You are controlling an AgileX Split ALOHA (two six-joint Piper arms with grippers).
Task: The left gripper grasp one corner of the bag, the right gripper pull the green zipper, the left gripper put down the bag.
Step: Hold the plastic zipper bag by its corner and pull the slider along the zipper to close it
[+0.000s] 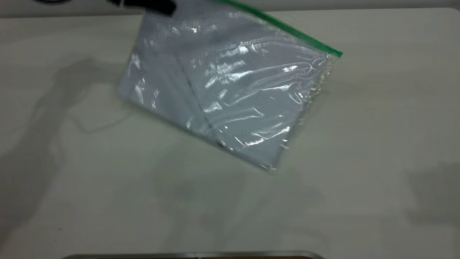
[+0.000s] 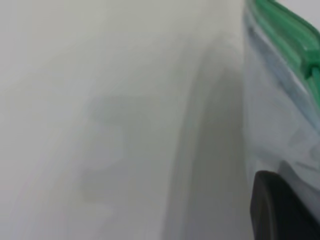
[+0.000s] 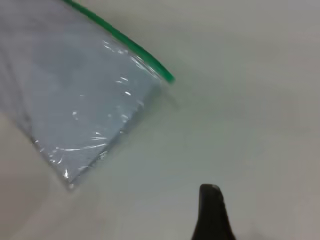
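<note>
Now the left gripper [image 1: 158, 6] pinches the bag [image 1: 230, 90] by its corner near the table's [image 1: 395, 126] far edge. The right gripper [image 3: 212, 215], fingers unclear, should meet the green zipper [image 1: 287, 28] squarely.

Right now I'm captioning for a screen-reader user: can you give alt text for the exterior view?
A clear bag hangs tilted above a pale table, held at its top corner by the left end effector. Its green zipper slants along the upper edge.
</note>
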